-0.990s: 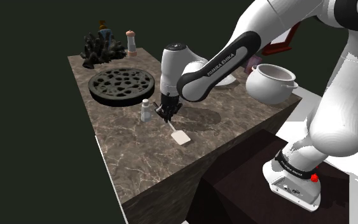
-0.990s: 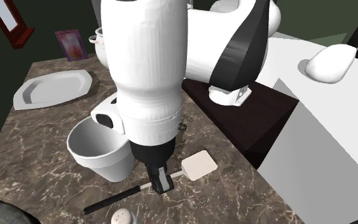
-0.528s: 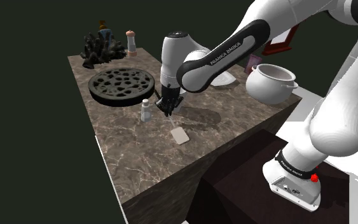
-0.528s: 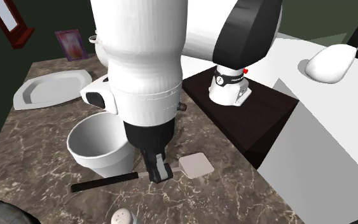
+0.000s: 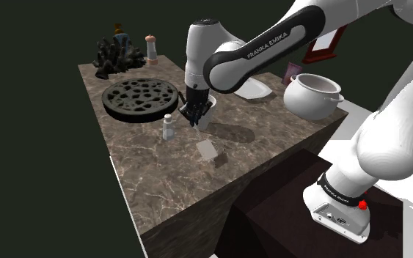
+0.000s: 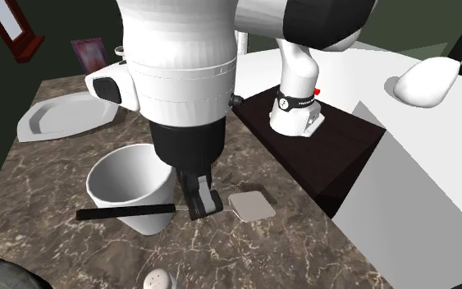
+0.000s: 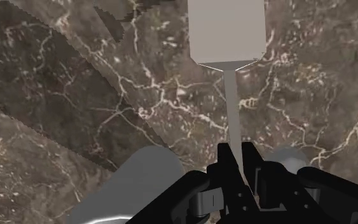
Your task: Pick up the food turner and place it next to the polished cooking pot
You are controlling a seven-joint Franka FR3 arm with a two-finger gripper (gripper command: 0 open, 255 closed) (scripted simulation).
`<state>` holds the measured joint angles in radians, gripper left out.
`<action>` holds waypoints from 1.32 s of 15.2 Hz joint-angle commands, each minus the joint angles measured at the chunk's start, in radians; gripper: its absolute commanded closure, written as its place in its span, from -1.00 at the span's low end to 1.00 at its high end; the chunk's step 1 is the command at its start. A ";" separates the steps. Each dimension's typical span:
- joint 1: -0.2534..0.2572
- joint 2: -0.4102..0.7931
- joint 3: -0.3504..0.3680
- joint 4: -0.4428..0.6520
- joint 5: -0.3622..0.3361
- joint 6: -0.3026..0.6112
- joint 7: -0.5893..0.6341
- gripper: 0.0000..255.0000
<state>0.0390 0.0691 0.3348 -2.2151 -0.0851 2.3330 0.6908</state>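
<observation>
Jutting sideways from the clenched end effector [image 6: 203, 205], the pinched food turner [image 6: 251, 205].

Dim renders overall. Shoulder view: the desk [image 5: 146, 183] marble reads dark against a flat dark green backdrop. The white arm [image 5: 388, 139] is the brightest thing, close to blown out on its upper shells. Light comes from above. The white cup drops a soft dark patch on the desk, and the food turner [image 5: 207, 149] throws a small shadow just beside its blade. Wrist view: wide diagonal shadow bands cross the marble with stair-stepped edges, and the black tool [image 7: 241, 168] shows little shading.
</observation>
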 commanded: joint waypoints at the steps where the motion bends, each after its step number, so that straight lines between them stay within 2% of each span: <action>1: -0.001 -0.019 0.001 0.008 0.010 -0.026 -0.008 1.00; 20: -0.004 -0.130 -0.002 0.151 0.064 -0.273 -0.053 1.00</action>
<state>0.0334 -0.0551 0.3314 -2.0715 -0.0235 2.0738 0.6367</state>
